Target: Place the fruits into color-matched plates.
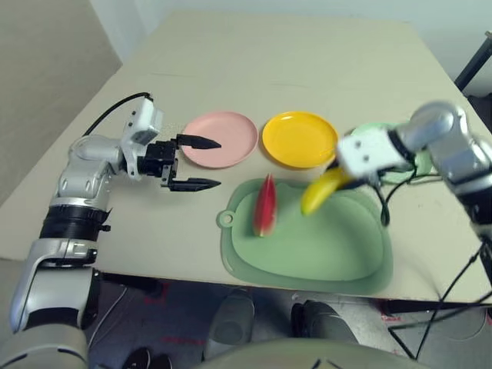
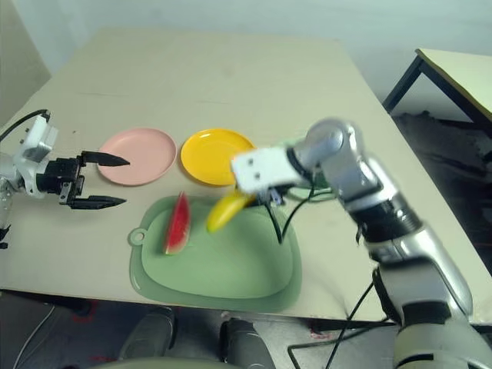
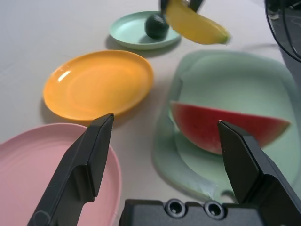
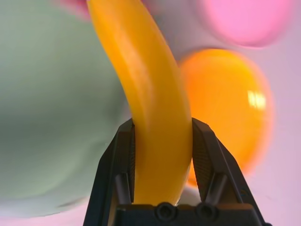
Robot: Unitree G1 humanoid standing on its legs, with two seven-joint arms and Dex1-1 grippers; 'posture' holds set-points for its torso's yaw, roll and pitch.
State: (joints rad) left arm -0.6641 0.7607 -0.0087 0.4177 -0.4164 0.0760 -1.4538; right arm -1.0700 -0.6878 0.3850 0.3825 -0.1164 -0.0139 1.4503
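The yellow banana hangs tilted just above the far right part of the green cutting mat, with my right gripper shut near one end of it. On the left part of the mat lies the red watermelon wedge. Beyond the mat stand the pink plate and the yellow-orange plate, both bare. The mint green plate holds the dark avocado; my right arm partly covers it in the head views. To the left of the mat, beside the pink plate, my left gripper is open and holds nothing.
A black cable trails from my right wrist over the mat's right edge. The table's near edge runs just below the mat. A second table stands off to the right.
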